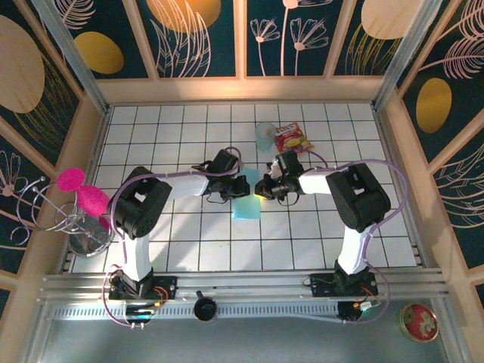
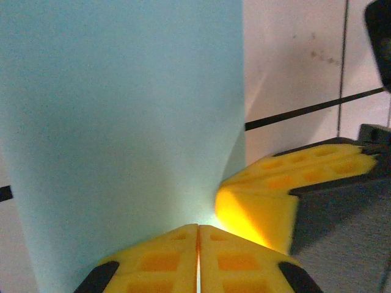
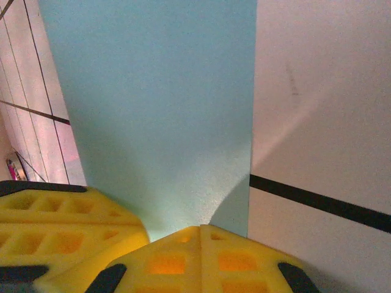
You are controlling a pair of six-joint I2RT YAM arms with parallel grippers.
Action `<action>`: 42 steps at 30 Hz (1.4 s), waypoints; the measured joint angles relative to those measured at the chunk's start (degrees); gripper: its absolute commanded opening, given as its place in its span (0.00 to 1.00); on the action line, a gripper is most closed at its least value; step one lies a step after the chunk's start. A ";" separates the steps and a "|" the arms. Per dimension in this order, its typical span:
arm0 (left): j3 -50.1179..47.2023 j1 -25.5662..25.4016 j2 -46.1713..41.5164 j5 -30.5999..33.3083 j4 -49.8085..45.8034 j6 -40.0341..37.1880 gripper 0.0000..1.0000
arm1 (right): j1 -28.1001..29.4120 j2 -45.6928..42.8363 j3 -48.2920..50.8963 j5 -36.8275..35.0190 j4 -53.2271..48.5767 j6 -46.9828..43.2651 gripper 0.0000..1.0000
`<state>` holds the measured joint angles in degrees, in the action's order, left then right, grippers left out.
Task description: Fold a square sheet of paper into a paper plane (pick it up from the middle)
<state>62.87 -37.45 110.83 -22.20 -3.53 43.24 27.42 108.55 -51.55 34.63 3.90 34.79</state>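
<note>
The light teal sheet of paper (image 1: 247,204) lies on the white tiled table between the two grippers, apparently folded to about one tile wide. My left gripper (image 1: 240,186) is shut on the paper (image 2: 122,122) around its middle; the right gripper's yellow fingers (image 2: 293,183) show beside it. My right gripper (image 1: 262,188) is likewise shut on the paper (image 3: 159,110), with the left gripper's yellow fingers (image 3: 61,220) close on its left. Both gripper tips nearly touch each other over the sheet. No dart shape shows.
A pale translucent blue cup (image 1: 265,134) and a red-and-yellow snack packet (image 1: 292,138) stand just beyond the grippers. A wire rack with pink fluffy items (image 1: 79,200) sits at the left edge. Wooden walls enclose the table (image 1: 189,249).
</note>
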 measured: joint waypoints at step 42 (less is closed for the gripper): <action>-1.60 5.20 0.52 -9.09 8.50 -2.51 0.12 | 0.07 1.86 -4.24 -0.04 -4.79 -3.02 0.05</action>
<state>61.28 -32.25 111.35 -31.29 4.97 40.73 27.49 110.41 -55.79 34.59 -0.89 31.77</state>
